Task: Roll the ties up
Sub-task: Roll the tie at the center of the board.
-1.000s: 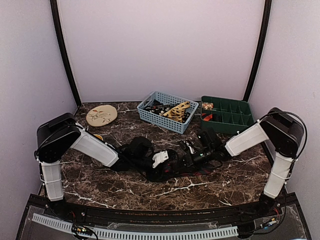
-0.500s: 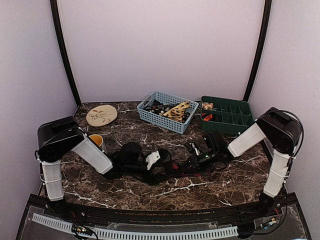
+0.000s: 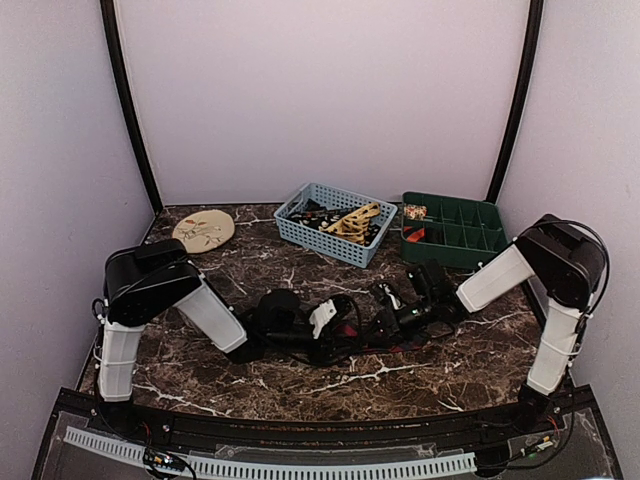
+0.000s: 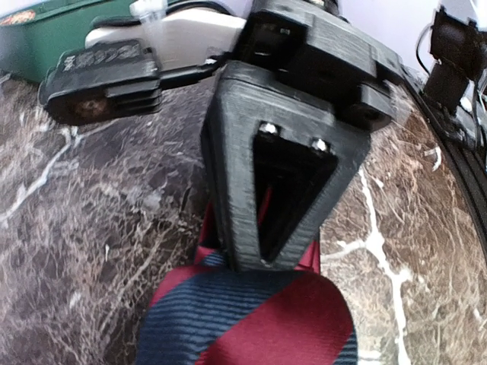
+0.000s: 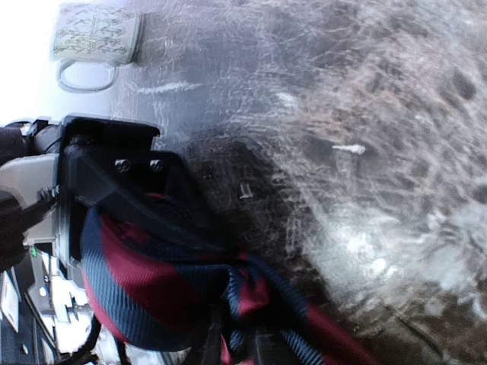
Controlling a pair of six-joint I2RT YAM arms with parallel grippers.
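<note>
A dark blue tie with red diagonal stripes (image 3: 408, 346) lies at the table's middle between both grippers. One end is wound into a roll (image 4: 251, 319) that fills the bottom of the left wrist view, where the left gripper's jaws are; its own fingers are hidden under it. In the top view my left gripper (image 3: 335, 333) presses against the roll from the left. My right gripper (image 5: 237, 346) is shut on a bunched fold of the tie next to the roll (image 5: 144, 281). A black finger (image 4: 228, 190) of the right gripper touches the roll's far side.
A blue basket (image 3: 318, 240) at the back holds several more ties. A green compartment tray (image 3: 452, 260) stands to its right and a round tan disc (image 3: 203, 230) to its left. A patterned mug (image 5: 95, 34) stands beyond the left gripper.
The left gripper drew back to the left, then came right again onto the roll, and its jaws narrowed. The left arm now hides the mug. The right gripper barely moved.
</note>
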